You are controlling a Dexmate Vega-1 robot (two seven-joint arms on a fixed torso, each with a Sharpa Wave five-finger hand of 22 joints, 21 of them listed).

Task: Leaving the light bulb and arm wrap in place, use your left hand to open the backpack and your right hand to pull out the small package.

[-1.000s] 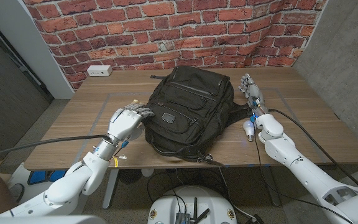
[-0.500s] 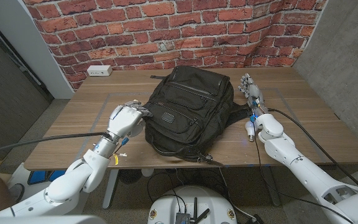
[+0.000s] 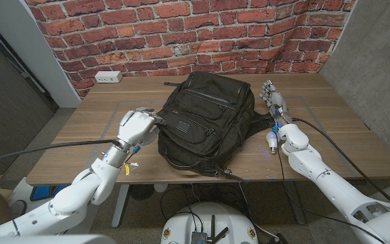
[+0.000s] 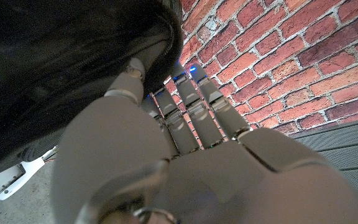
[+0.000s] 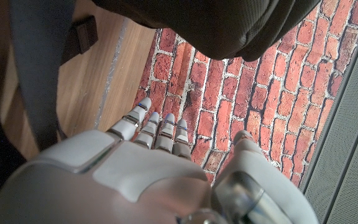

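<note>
Both hands flank backpack [image 3: 205, 122] (left hand [image 3: 138, 127] touching).

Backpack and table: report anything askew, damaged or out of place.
Nothing looks damaged or spilled. The backpack lies flat and closed, turned slightly askew to the table edge, a strap trailing over the near edge. A bulb lies loose by the right robot hand. The left robot hand touches the backpack's side.

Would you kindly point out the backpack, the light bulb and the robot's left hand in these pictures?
backpack [image 3: 205, 115]: head view, on the middle of its black front panel.
light bulb [image 3: 271, 141]: head view, on the white bulb beside the right wrist.
left hand [image 3: 137, 127]: head view, on the back of the hand at the backpack's edge.
</note>
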